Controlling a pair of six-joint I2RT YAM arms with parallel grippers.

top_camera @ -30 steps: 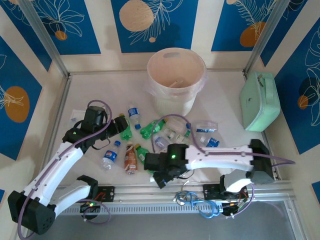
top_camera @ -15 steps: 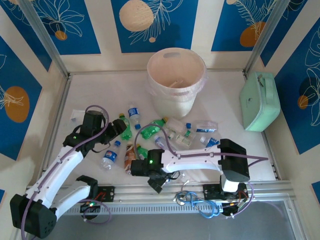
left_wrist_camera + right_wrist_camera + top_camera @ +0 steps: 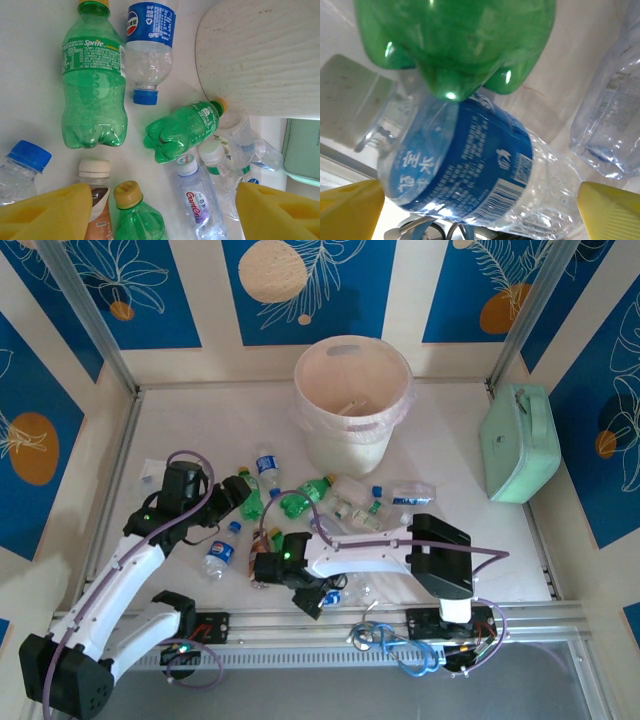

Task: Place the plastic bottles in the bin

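Hovering over plastic bottles point(image 3: 295, 505) strewn on the tabletop point(image 3: 450, 450), my left jaws gape empty. My right jaws stand wide, straddling a blue-labelled water bottle point(image 3: 465, 175) ungripped; the bin point(image 3: 345, 445) stands beyond them.

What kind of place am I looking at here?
Probably a robot test booth, not a home: a white table walled by blue printed panels, with plastic bottles strewn before a bin as practice.
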